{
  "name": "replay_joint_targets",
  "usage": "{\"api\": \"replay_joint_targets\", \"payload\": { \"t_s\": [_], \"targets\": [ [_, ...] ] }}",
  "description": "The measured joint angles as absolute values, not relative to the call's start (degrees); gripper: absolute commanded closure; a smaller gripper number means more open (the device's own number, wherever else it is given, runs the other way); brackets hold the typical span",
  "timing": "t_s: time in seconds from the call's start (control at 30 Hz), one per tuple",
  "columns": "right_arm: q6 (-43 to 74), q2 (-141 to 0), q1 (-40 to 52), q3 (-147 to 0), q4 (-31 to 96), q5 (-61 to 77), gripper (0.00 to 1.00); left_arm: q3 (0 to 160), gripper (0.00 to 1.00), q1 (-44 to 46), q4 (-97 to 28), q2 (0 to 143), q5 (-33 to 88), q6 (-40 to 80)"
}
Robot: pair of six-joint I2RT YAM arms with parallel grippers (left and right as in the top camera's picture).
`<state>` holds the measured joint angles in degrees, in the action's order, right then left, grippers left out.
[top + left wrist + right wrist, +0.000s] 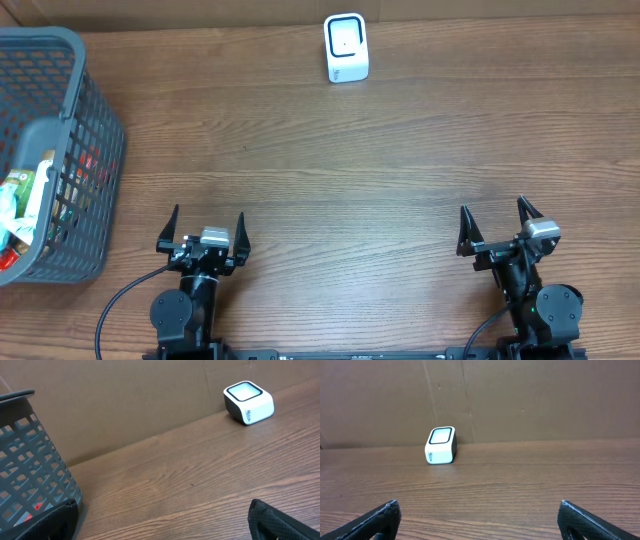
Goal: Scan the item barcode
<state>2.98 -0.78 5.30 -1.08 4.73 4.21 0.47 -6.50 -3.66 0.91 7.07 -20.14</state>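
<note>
Grey plastic mesh is where you need to look first: the basket (95, 130) sits at the left edge of the table (380, 170), and the items (25, 195) to be scanned lie inside it, a jumble of white, green and red packets toward its near end. None of them is out on the wood, so the task looks not yet begun. You cannot tell from these views which packet carries a readable barcode.

Your left gripper (207, 216) hovers at the near edge, just right of the basket, with its fingers spread as wide as they go and nothing between them. Your right gripper (494, 210) mirrors it at the near right, equally wide and equally empty. That spread suits a first reach into a deep container, where a packet's width is unknown.

White and boxy, the scanner (346, 47) stands at the far edge near the middle, against the cardboard backdrop (520, 400), its glass face tilted up and toward you. That placement probably lets either arm present a barcode to it. Since the basket is on the left arm's side, that arm seems the natural one for the pick. Mind the tall mesh wall on the way in.
</note>
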Motion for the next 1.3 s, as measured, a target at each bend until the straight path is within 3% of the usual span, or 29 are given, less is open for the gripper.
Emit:
{"api": "replay_joint_targets", "payload": {
  "t_s": [1.3],
  "targets": [
    [2.94,-0.78,5.3,-1.08,4.56,0.4,0.0,0.47,0.0,-6.5,-3.68,0.91,7.07,-20.14]
  ]
}}
